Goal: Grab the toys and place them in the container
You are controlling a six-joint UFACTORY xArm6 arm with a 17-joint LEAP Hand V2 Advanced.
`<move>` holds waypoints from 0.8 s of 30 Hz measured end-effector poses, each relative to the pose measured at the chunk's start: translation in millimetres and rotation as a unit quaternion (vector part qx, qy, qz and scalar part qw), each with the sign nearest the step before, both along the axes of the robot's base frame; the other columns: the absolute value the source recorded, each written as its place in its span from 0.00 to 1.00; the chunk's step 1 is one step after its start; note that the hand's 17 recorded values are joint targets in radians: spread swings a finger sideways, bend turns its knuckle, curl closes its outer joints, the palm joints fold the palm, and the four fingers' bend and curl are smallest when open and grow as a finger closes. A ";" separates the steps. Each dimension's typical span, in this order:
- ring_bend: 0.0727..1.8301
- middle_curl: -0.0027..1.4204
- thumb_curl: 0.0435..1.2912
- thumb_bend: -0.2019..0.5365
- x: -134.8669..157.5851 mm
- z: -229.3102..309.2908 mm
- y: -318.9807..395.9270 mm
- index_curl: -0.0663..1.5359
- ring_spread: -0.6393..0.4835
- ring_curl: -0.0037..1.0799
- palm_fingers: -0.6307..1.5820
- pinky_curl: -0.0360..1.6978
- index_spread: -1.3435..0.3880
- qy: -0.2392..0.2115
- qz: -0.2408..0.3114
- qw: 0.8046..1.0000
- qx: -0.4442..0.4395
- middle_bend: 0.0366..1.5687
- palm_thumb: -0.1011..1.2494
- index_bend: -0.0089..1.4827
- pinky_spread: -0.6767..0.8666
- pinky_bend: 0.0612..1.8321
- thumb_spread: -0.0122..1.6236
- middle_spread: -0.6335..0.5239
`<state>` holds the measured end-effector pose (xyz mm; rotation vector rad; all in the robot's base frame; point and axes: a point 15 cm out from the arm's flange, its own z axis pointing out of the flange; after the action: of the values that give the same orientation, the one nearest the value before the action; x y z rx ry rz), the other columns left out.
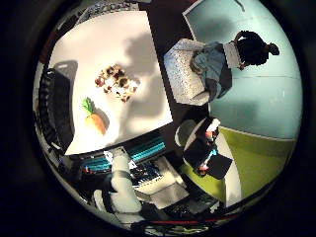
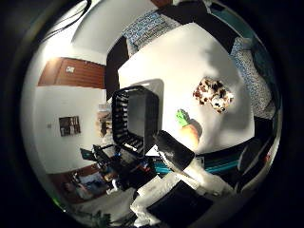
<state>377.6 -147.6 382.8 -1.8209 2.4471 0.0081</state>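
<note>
A white table [image 1: 109,49] lies far below the palm. On it sits a small heap of brown and white plush toys [image 1: 117,82], and away from it an orange carrot toy with a green top [image 1: 94,118] lies near the table's edge. A black slatted container [image 2: 136,119] stands on the table at one end, beside the carrot [image 2: 187,131]. My right hand [image 2: 190,176] hangs high above the table on the container's side. Its fingers are relaxed and nothing is between them.
A patterned armchair [image 1: 183,69] stands by the table's long side. A cluttered bench with teal parts [image 1: 148,153] lies beyond the table's near edge. White walls and a wooden panel [image 2: 71,71] are behind the container.
</note>
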 end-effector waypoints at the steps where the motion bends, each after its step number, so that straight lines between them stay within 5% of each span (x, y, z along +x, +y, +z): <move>1: 0.22 0.22 0.20 0.25 3.6 -5.9 -2.2 0.21 0.74 0.18 0.34 0.18 0.60 0.003 -0.001 1.000 0.001 0.10 0.47 0.11 0.72 0.33 0.72 0.58; 7: 0.21 0.23 0.20 0.25 19.1 -32.1 -30.5 0.21 0.74 0.19 0.33 0.17 0.61 0.002 -0.026 1.000 -0.002 0.10 0.47 0.11 0.72 0.33 0.72 0.59; 24: 0.19 0.23 0.20 0.25 -11.5 -145.9 -32.3 0.21 0.74 0.21 0.33 0.17 0.62 0.048 -0.052 0.997 0.024 0.11 0.47 0.11 0.72 0.32 0.72 0.60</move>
<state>366.1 -179.9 236.9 -1.7098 2.5803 0.1506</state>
